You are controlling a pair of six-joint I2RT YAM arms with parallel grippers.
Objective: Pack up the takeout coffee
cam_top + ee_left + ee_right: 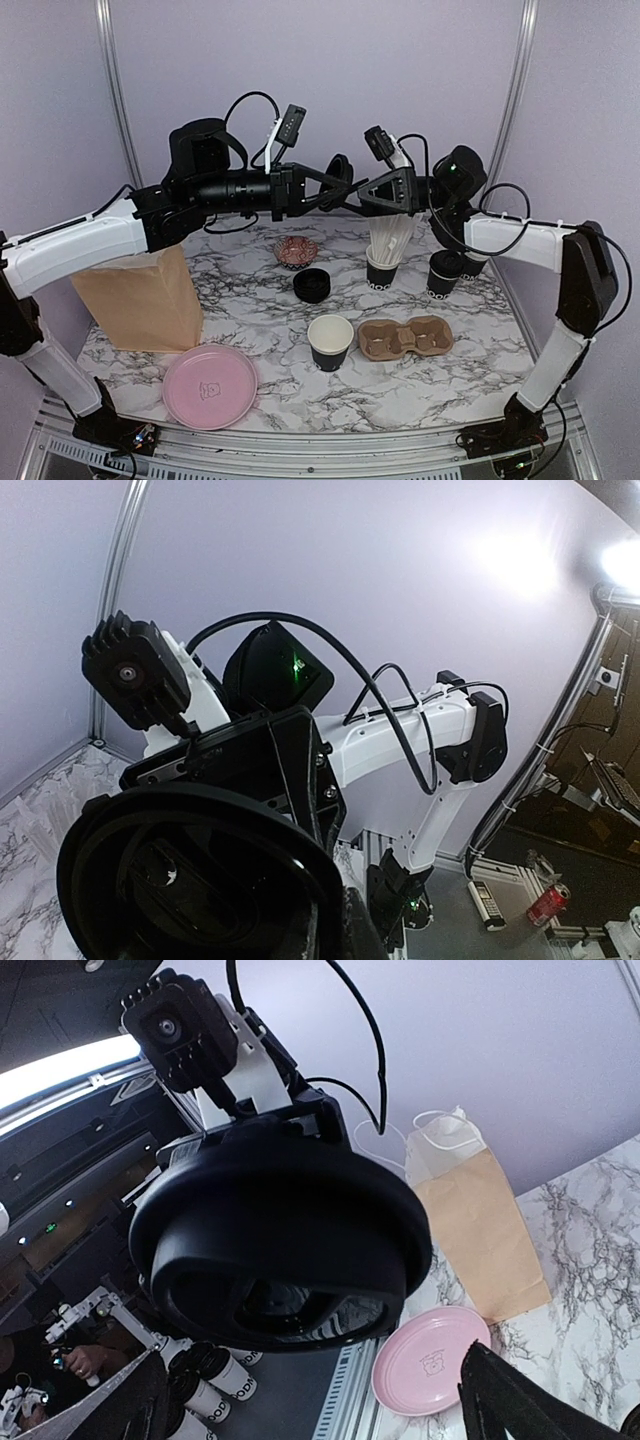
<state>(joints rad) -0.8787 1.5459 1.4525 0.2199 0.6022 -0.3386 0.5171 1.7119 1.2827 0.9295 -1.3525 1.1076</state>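
Note:
My left gripper (342, 182) hangs in mid-air above the table's back, shut on the rim of a round black lid (180, 870). The right wrist view shows the same lid (280, 1240) close up, face on. My right gripper (362, 194) faces it from the right, open wide, its fingers (500, 1400) apart on either side below the lid and not touching it. An open black takeout coffee cup (330, 342), cream inside, stands at the table's front centre. Two lidded black cups (443, 273) stand at the right. Another loose lid (311, 284) lies mid-table.
A brown pulp carrier (405, 338) lies right of the open cup. A black cup with white straws (385, 262) stands behind it. A brown paper bag (140, 295) stands at the left, a pink plate (209, 385) in front of it, a small patterned bowl (297, 251) behind.

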